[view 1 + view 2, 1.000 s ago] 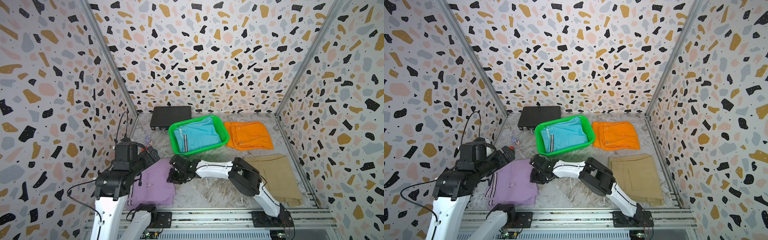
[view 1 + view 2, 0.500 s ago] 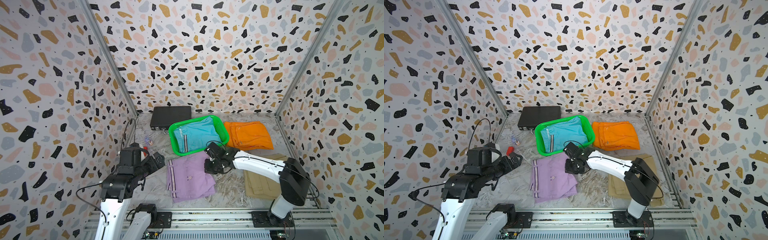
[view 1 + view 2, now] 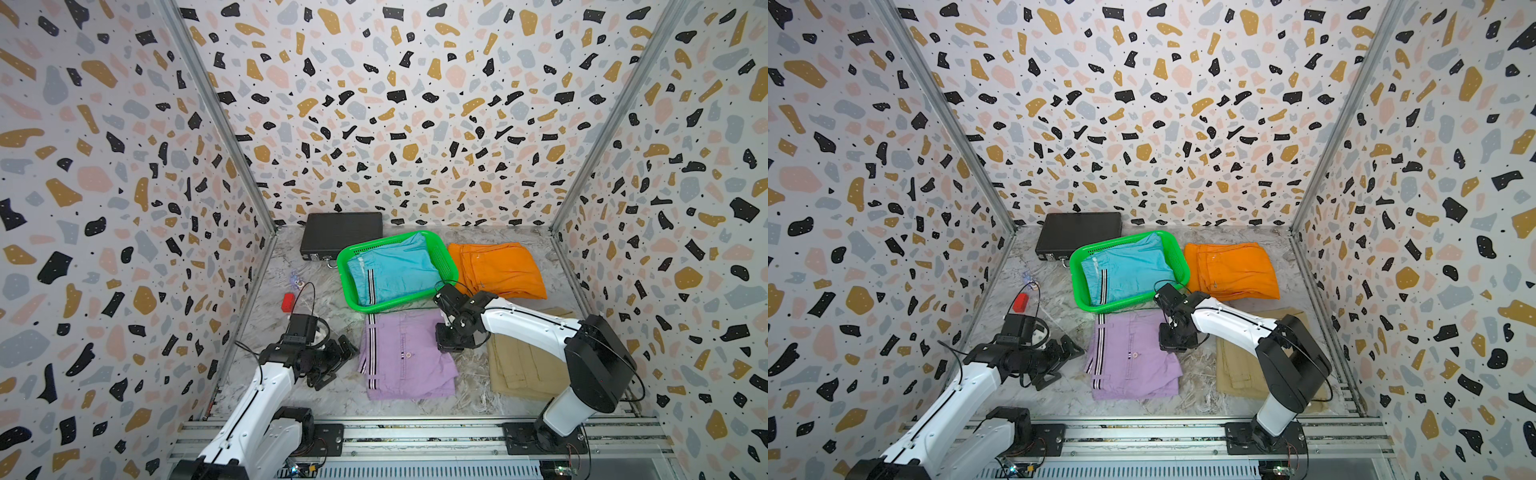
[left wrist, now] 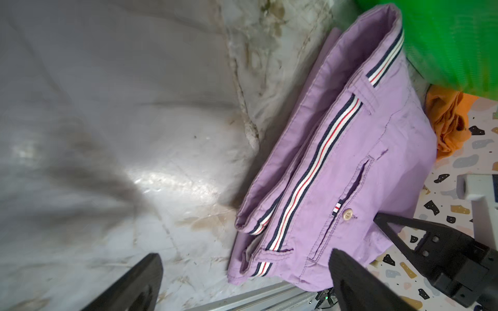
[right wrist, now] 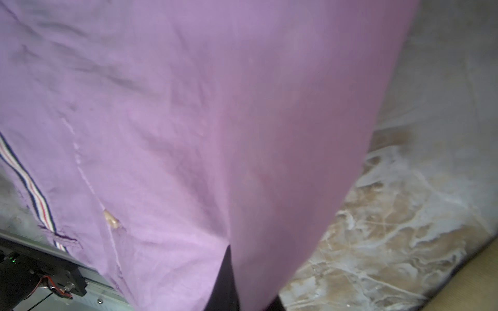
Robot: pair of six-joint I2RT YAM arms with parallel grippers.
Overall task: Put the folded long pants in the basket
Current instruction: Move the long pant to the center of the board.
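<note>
Right tool (image 3: 448, 348) is pressed together, pinching the lilac pants (image 3: 403, 357) at their 2 o'clock corner. In the right wrist view lilac cloth fills most of the frame and lies against a dark finger (image 5: 223, 280). Bare worktop (image 5: 404, 215) shows beside it.

The lilac pants otherwise lie flat on the worktop, folded, with the striped trim along their 9 o'clock side. They are outside the basket (image 3: 384, 306). Their 12 o'clock edge sits just beside the basket's near rim in both top views; cannot tell if they touch.

Left tool (image 3: 338, 365) is spread wide and holds nothing. It sits low over the worktop at 9 o'clock of the lilac pants, near them but apart. In the left wrist view both its fingers (image 4: 134, 285) are wide apart, with the trim, a pocket slit and a button beyond them.

Cyan pants (image 3: 399, 270) are in the basket, stripe toward its 8 o'clock corner.
Orange pants (image 3: 498, 270) are on the worktop at 3 o'clock of the basket, just beside it.
Khaki pants (image 3: 523, 370) are at 3 o'clock of the lilac pants, partly under the right arm, with a strip of bare worktop between the two.

Black case (image 3: 340, 232) lies at 11 o'clock of the basket, against the back wall.
A small red item (image 3: 287, 302) lies at 9 o'clock of the basket, well apart from it.
</note>
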